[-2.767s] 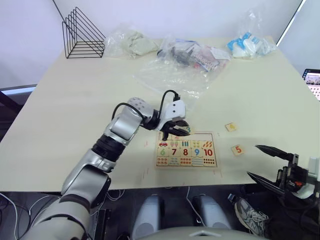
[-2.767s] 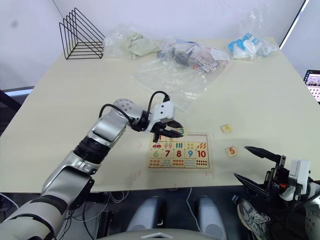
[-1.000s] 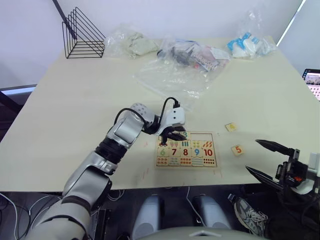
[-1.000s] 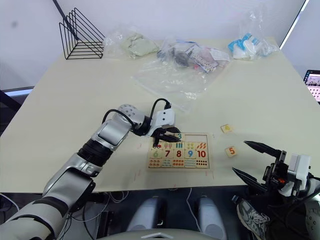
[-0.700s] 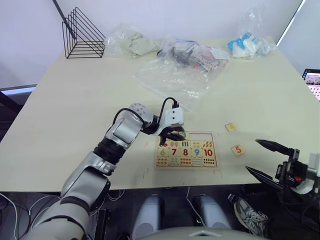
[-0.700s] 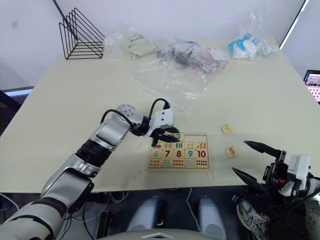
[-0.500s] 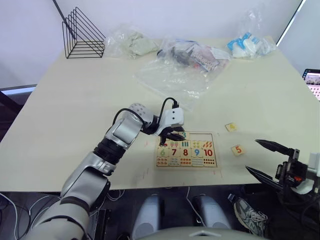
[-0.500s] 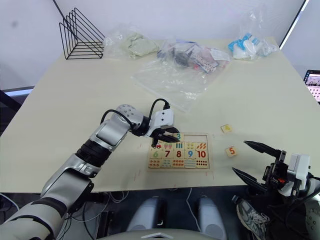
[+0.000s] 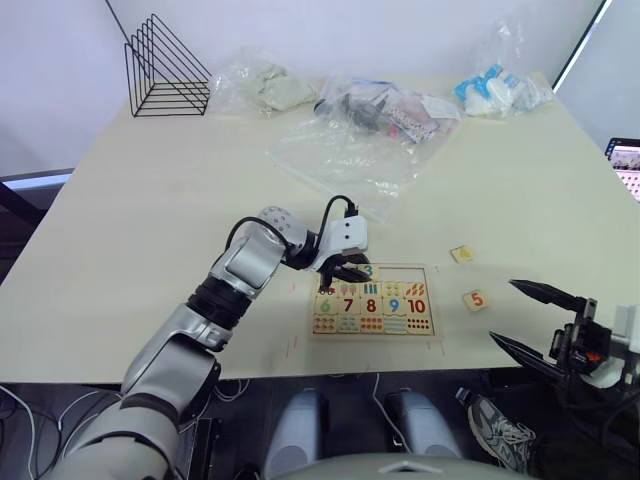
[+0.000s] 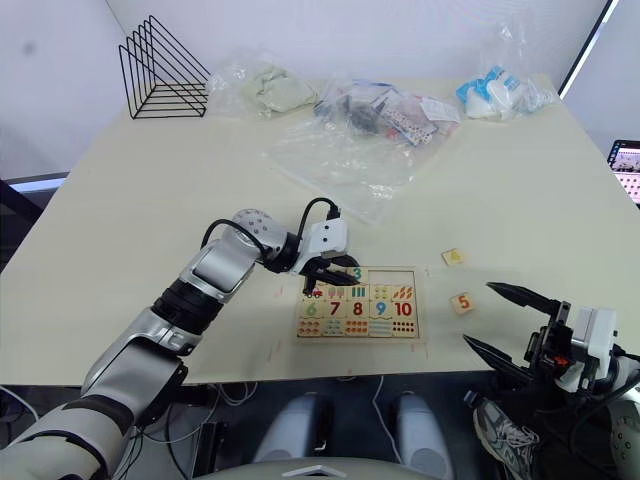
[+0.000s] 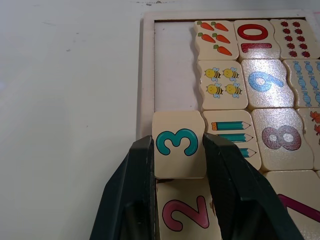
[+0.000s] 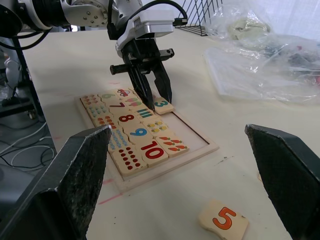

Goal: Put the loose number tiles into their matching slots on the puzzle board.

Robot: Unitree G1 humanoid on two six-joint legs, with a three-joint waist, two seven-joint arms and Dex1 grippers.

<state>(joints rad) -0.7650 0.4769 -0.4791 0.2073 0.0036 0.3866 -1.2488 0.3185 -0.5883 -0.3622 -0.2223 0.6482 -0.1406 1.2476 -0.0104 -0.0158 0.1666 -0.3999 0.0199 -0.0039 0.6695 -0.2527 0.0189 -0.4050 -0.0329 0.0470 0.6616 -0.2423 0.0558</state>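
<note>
Since 2.8 s ago my left gripper (image 11: 177, 150) has come down from above the far edge of the puzzle board (image 9: 432, 300) to the board's far row, carrying the 3 tile (image 11: 177, 142) with it; over the last half second it has barely shifted. My fingers (image 11: 132, 190) are narrow, one on each side of the 3 tile, which overlaps the board's far rim and sits tilted, not flat in its slot. The 2 tile (image 11: 182, 212) lies just left of it in the same row. The two slots (image 11: 172, 65) to the right of the 3 are bare. The 5 tile (image 9: 475, 298) lies on the table (image 9: 150, 220) right of the board, with another loose tile (image 9: 461, 254) farther back. My right gripper (image 9: 525, 320) hangs off the near right table edge, fingers spread wide, holding nothing.
</note>
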